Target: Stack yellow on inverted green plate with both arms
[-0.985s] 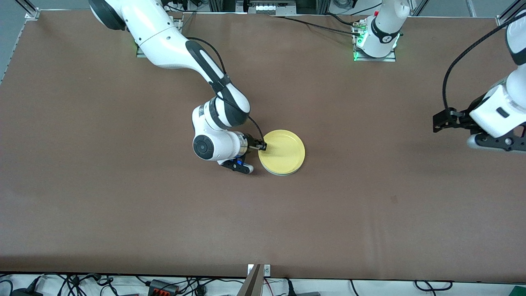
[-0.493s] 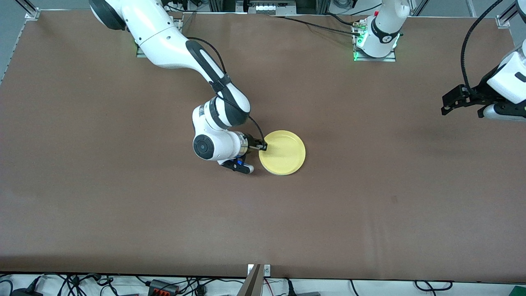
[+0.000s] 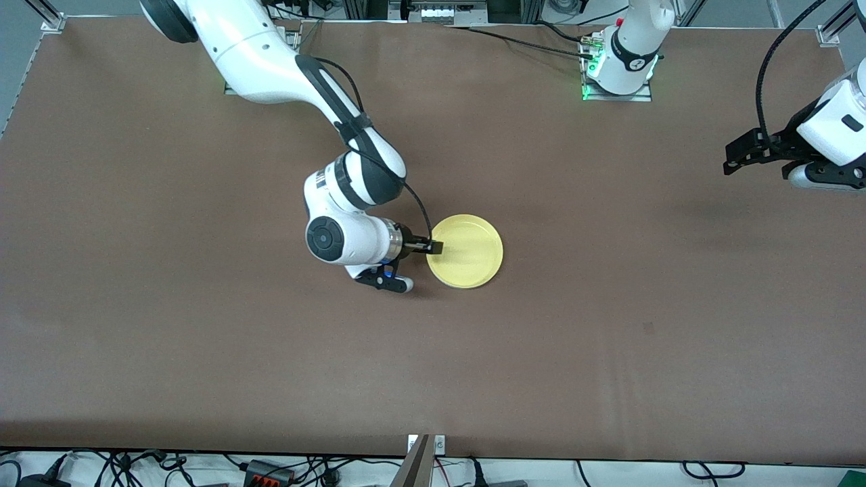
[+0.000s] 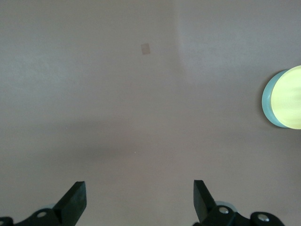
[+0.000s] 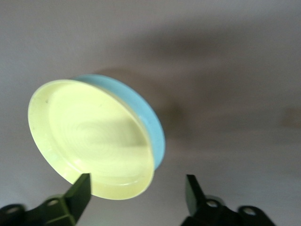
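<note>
The yellow plate (image 3: pixel 467 260) lies upright on the inverted pale green plate at the table's middle. In the front view the green plate is hidden under it. In the right wrist view the yellow plate (image 5: pixel 89 136) covers the green plate (image 5: pixel 148 115), whose rim shows along one side. My right gripper (image 3: pixel 436 247) is open at the yellow plate's rim, on the side toward the right arm's end; it holds nothing (image 5: pixel 138 188). My left gripper (image 3: pixel 734 159) is open and empty, up over bare table at the left arm's end (image 4: pixel 139 195). Both plates show small in the left wrist view, yellow (image 4: pixel 289 96) on green (image 4: pixel 266 101).
The brown table mat (image 3: pixel 203 338) spreads wide around the stack. A small tan mark (image 3: pixel 648 328) lies on it nearer the front camera, toward the left arm's end. The left arm's base (image 3: pixel 619 67) stands at the table's farthest edge.
My right arm's wrist has drawn slightly away from the stack and risen. My left gripper has moved away from the front camera, toward the arms' bases. The plates stay put.
</note>
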{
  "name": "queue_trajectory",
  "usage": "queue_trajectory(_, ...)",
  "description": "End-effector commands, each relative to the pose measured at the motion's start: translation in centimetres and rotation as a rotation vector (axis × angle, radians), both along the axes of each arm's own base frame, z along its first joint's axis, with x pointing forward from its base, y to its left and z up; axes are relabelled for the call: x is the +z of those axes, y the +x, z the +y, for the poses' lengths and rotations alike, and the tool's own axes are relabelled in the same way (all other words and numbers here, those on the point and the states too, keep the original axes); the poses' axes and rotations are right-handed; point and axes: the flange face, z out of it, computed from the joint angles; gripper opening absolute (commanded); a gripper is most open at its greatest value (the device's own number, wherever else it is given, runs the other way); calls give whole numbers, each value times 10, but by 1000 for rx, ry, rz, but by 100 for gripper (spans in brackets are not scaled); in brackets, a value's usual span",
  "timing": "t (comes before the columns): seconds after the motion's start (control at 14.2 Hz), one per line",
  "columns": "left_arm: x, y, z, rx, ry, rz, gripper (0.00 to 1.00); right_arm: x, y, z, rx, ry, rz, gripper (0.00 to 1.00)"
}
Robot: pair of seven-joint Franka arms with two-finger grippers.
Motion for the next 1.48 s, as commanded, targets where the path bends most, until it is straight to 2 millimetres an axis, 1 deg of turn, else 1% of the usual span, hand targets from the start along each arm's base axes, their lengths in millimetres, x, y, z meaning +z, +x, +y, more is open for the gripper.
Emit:
queue_trajectory(0.0,6,-2,0,-15,-15,9,100,69,15,-47,50,-84,-49,100)
queue_trajectory(0.07,4,-1,1,-13,-15,14,100,86,22,-68,67,-114,-64,100)
queue_trajectory(0.14,3,-1,3,-9,-15,17,100,109,26,-89,81,-121,-72,100)
queue_trajectory(0.21,1,-1,7,-1,-15,30,100,127,29,-108,94,-119,-73,100)
queue_trajectory(0.28,-5,1,8,-1,-15,43,100,143,35,-136,90,-119,-64,100)
queue_trajectory(0.42,-7,2,9,-4,-15,44,100,172,43,-186,106,-151,-85,100)
queue_trajectory(0.49,-7,2,9,-7,-16,44,100,183,44,-210,122,-183,-85,100)
queue_trajectory(0.56,-5,2,9,-9,-16,41,100,189,46,-237,147,-213,-76,100)
queue_trajectory(0.63,-5,2,9,-9,-16,41,100,200,48,-260,171,-231,-94,100)
queue_trajectory(0.7,-5,2,10,-7,-16,39,100,212,52,-284,160,-232,-116,100)
queue_trajectory(0.77,-4,2,11,-1,-14,38,100,213,56,-308,132,-230,-112,100)
queue_trajectory(0.84,-4,2,10,2,-14,37,100,222,56,-326,109,-235,-122,100)
queue_trajectory(0.91,-1,2,8,2,-13,32,100,230,56,-338,90,-238,-133,100)
queue_trajectory(0.99,4,2,7,-1,-13,27,100,245,55,-351,73,-251,-159,100)
queue_trajectory(1.06,7,1,6,-3,-13,33,100,256,53,-362,80,-304,-185,100)
queue_trajectory(1.13,7,0,6,-3,-13,41,100,263,51,-367,107,-353,-205,100)
queue_trajectory(1.2,7,1,6,-5,-13,41,100,282,47,-379,117,-378,-238,100)
queue_trajectory(1.34,8,1,7,-9,-14,37,100,319,36,-407,71,-375,-299,100)
queue_trajectory(1.41,8,1,7,-9,-14,35,100,332,30,-415,57,-377,-316,100)
